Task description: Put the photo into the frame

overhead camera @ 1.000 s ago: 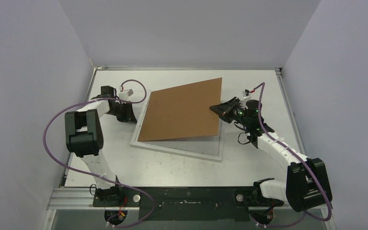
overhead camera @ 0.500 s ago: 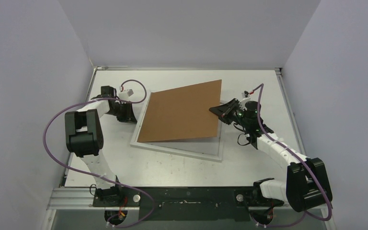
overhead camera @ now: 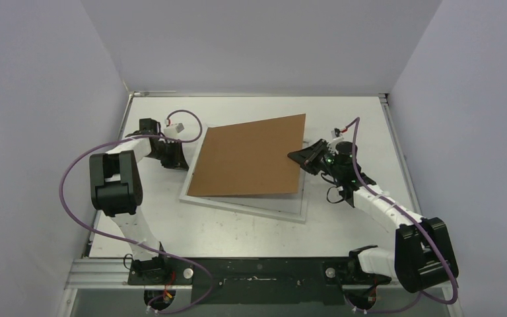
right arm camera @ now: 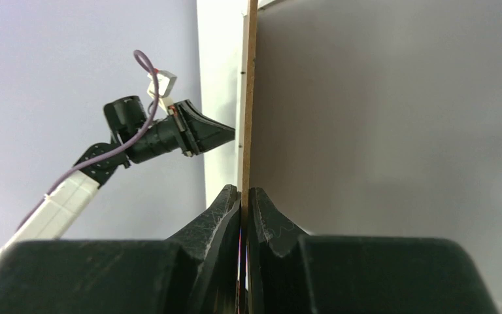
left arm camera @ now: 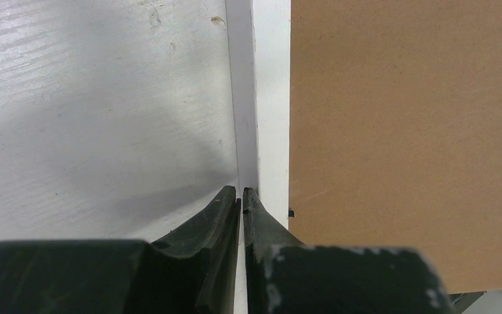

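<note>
The right pincer [right arm camera: 244,191] was clenched on the board [overhead camera: 247,158], holding its right edge raised over the frame [overhead camera: 257,207]; a slipping grip would drop it askew. The left pincer [left arm camera: 240,193], clenched, seemed to rest against the frame's left rim; losing that would let the frame slide on the surface [overhead camera: 237,231]. The photo was unseen, perhaps beneath the board. Count: two pincers, one board, one frame.

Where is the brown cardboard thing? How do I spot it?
Look at the middle of the white table. A white frame lies flat there, and the brown board leans over it, its right edge pinched by the right gripper. It is the only brown thing there.
</note>
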`<state>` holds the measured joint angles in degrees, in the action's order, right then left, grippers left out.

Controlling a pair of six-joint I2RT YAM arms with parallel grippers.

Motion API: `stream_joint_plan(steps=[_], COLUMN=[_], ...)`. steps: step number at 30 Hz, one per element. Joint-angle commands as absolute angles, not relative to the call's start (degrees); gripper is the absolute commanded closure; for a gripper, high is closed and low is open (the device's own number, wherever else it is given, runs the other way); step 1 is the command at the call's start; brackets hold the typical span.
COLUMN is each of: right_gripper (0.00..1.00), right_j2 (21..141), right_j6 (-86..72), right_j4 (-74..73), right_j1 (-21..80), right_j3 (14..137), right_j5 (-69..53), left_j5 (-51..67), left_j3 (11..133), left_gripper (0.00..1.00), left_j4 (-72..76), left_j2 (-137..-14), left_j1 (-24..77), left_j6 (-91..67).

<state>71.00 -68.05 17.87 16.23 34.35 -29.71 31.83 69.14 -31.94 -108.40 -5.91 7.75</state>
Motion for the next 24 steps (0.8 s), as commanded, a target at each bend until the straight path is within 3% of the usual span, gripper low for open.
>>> stream_joint_plan(steps=[1,13,17,24], right_gripper=[0.95,0.94,0.9,0.73], right_j2=[68.4,69.7,72.0,74.6], right_j6=[-62.3,-52.2,-47.7,-42.7], right_j4=[16.6,6.8,0.5,-10.1], right_j1=[17.1,17.9,18.3,20.5], right_j3=[36.9,39.2,41.5,44.7], right_j5=[-28.9,-27.2,-25.5,-19.8], left_j5=[34.7,34.6,34.6,34.4], left_j3=[70.3,70.5,70.7,70.9], left_gripper=[0.94,0.95,0.95,0.96], left_j4=[-33.2,-33.8,-34.0,-34.1], left_j2=[-106.9,-106.8,-107.0,-107.1], left_j1=[-5.1,-4.0,-3.9,-3.6], left_j6=[8.2,8.9,8.9,9.0])
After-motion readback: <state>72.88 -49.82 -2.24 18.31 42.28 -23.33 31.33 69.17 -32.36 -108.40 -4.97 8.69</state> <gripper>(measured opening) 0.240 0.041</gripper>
